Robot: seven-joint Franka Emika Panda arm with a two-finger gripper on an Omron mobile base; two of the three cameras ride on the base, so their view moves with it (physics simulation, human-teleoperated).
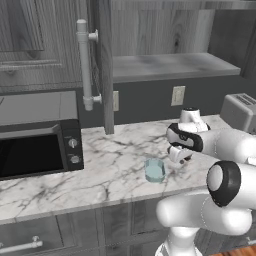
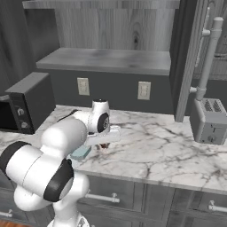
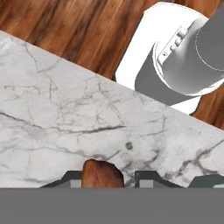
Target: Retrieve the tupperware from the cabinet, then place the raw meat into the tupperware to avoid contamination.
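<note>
jaws [image 3: 108, 179]: pinching the raw meat [image 3: 102, 174] — in the hand view the brown-orange lump sits between the two dark finger tips, a marble surface beyond it.
raw meat: held above the worktop [image 1: 115, 165]; in the right base view a small dark-red bit shows under the hand at [image 2: 104, 145].
tupperware [image 1: 154, 170]: pale teal, translucent, upright on the worktop near its front edge, just left of the hand in the left base view; in the right base view it is partly hidden behind the arm [image 2: 81, 153].
hand: low over the marble, just beside the tupperware and not over its opening, as far as the left base view shows.
cabinet [image 1: 165, 30]: door open — the long silver bar handle [image 1: 85, 65] stands out toward the camera, grey shelf [image 1: 170, 66] inside.
microwave [image 1: 37, 135]: black, on the worktop at far left, well apart from the tupperware.
toaster [image 2: 209, 119]: grey metal, on the worktop at the right end.
wall outlets [image 2: 143, 90]: two, on the dark wall under the shelf.
floor [image 3: 78, 26]: wood planks past the worktop edge in the hand view.
</note>
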